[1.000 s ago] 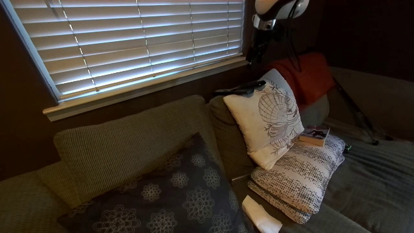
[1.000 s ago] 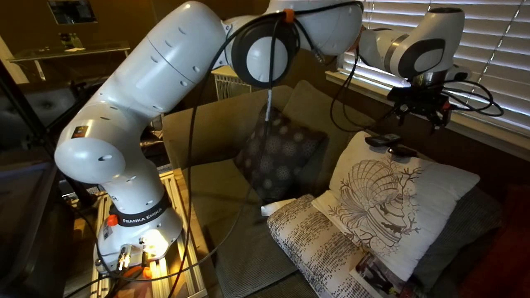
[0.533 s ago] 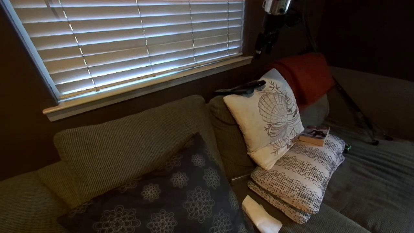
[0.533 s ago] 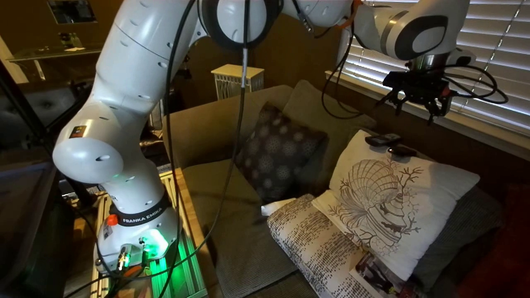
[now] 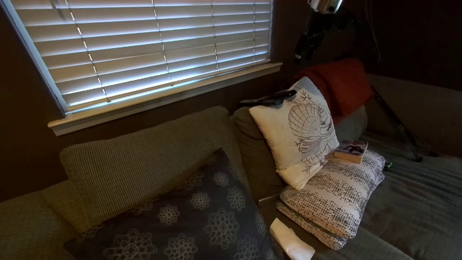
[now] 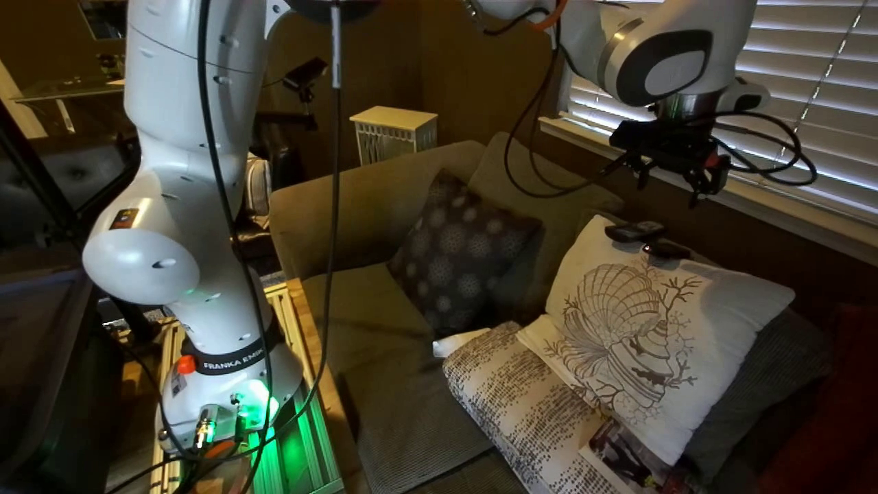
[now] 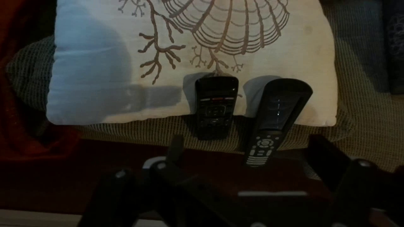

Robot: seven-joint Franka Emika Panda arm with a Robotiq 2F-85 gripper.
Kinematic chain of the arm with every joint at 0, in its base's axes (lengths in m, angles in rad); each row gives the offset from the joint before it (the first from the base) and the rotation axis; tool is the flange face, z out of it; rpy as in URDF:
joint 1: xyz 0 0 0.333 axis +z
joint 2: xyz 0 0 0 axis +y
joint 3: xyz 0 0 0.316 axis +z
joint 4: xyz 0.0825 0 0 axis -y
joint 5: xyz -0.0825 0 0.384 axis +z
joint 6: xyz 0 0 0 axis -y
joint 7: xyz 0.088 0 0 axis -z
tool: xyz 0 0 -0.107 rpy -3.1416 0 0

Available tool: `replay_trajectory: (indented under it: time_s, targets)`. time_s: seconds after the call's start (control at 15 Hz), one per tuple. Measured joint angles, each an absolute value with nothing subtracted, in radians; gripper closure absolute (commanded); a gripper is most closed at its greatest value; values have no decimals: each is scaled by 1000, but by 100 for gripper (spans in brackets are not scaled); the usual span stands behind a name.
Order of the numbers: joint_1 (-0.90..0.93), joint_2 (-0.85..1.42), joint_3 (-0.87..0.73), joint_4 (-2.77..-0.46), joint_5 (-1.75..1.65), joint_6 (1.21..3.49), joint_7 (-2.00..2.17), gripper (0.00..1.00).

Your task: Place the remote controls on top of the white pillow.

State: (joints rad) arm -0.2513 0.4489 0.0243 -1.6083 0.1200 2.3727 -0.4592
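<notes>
The white pillow (image 6: 713, 309) with its shell and coral print leans against the sofa back; it also shows in an exterior view (image 5: 281, 137) and the wrist view (image 7: 91, 63). Two black remote controls lie side by side across its top edge, lower ends past the edge. The shorter remote (image 7: 216, 107) and the longer remote (image 7: 274, 116) show in the wrist view; both appear in an exterior view, as shorter remote (image 6: 667, 250) and longer remote (image 6: 634, 232). No third remote is in view. My gripper (image 6: 669, 189) is open and empty above them, its fingers (image 7: 247, 142) wide apart.
A dotted folded cushion (image 6: 507, 377) with a book (image 5: 350, 151) on it lies before the pillow. A dark floral cushion (image 6: 466, 247), a white cloth (image 5: 292, 240) and a red blanket (image 5: 339, 86) are around. The window sill (image 5: 162, 99) runs behind the sofa. Loose cables hang from the arm.
My gripper has shifted sideways above the pillow, rising slightly at first, and the arm's upper links have swung back. The base light turned from white to green. The remotes and pillow have not moved.
</notes>
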Motion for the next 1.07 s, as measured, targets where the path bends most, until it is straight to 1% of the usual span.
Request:
replay_trajectory:
  time_s: [0.6, 0.8, 1.07]
  targets:
    - [-268, 207, 48, -2026, 304, 2657, -639, 0]
    - [-267, 157, 52, -2099, 355, 2694, -682, 0]
    - [-267, 142, 52, -2118, 357, 2699, -683, 0]
